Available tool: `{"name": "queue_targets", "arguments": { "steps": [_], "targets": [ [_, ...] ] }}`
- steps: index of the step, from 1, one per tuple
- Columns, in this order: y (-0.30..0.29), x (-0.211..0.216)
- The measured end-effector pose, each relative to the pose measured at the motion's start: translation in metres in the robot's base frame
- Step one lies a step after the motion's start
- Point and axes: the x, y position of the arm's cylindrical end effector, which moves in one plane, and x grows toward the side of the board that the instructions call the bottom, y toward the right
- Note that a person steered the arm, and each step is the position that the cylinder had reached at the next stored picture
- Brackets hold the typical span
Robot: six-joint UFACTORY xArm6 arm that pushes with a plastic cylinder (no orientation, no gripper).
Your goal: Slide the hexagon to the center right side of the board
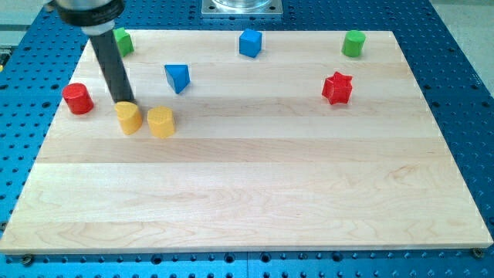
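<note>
Two yellow blocks lie side by side at the board's left. The right one (160,122) looks like the hexagon. The left one (128,117) is rounder, and I cannot make out its shape. My tip (123,103) is at the top edge of the left yellow block, touching or nearly touching it, just up and left of the hexagon. The dark rod slants up to the view's top left.
Also on the wooden board (255,193) are a red cylinder (77,99) at the far left, a green block (123,40) partly behind the rod, a blue triangular block (177,77), a blue cube (250,43), a green cylinder (353,43) and a red star (337,88).
</note>
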Motion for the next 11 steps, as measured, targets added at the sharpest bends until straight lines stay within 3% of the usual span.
{"name": "queue_targets", "arguments": {
  "steps": [1, 3, 4, 5, 6, 9, 10, 11],
  "targets": [
    [0.009, 0.041],
    [0.115, 0.049],
    [0.07, 0.042],
    [0.137, 0.014],
    [0.244, 0.022],
    [0.365, 0.03],
    [0.326, 0.036],
    [0.325, 0.063]
  ]
}}
